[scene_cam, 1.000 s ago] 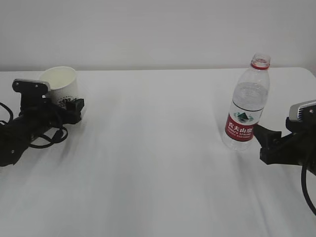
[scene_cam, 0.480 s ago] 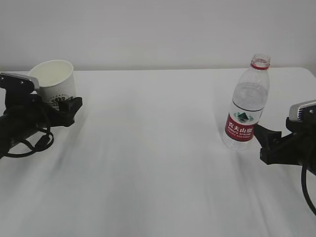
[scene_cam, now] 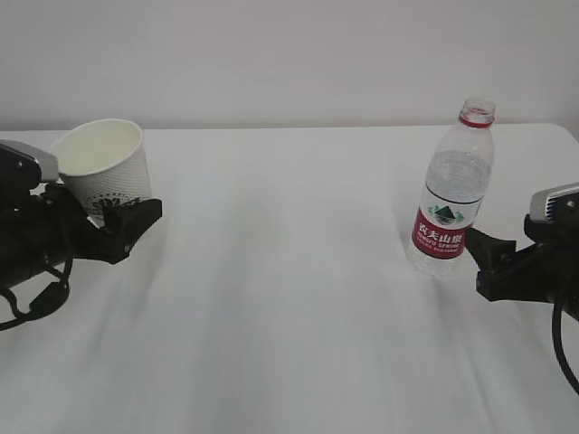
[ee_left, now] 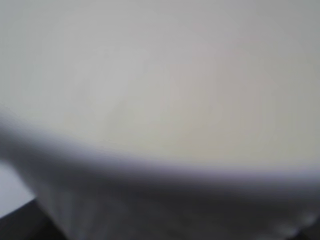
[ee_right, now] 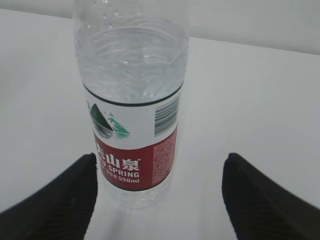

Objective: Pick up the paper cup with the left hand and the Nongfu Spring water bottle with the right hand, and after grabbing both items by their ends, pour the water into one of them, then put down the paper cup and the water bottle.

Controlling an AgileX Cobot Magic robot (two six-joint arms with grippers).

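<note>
Exterior view: paper cup (scene_cam: 106, 174) off the table (scene_cam: 289, 271), tilted, clamped low down by left hand (scene_cam: 127, 226). Nongfu Spring water bottle (scene_cam: 454, 194) upright, uncapped, on table at right; right hand (scene_cam: 479, 258) spread wide just beside it, gripping nothing.

Black end effectors (scene_cam: 127, 228) (scene_cam: 478, 258), silver-grey camera boxes (scene_cam: 554, 202), apparently black cables (scene_cam: 32, 303).

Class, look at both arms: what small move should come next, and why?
Probably the right hand should ease forward and shut on the water bottle: the bottle stands upright on the table between open fingers, ungripped, while the left hand already holds the paper cup tilted.
</note>
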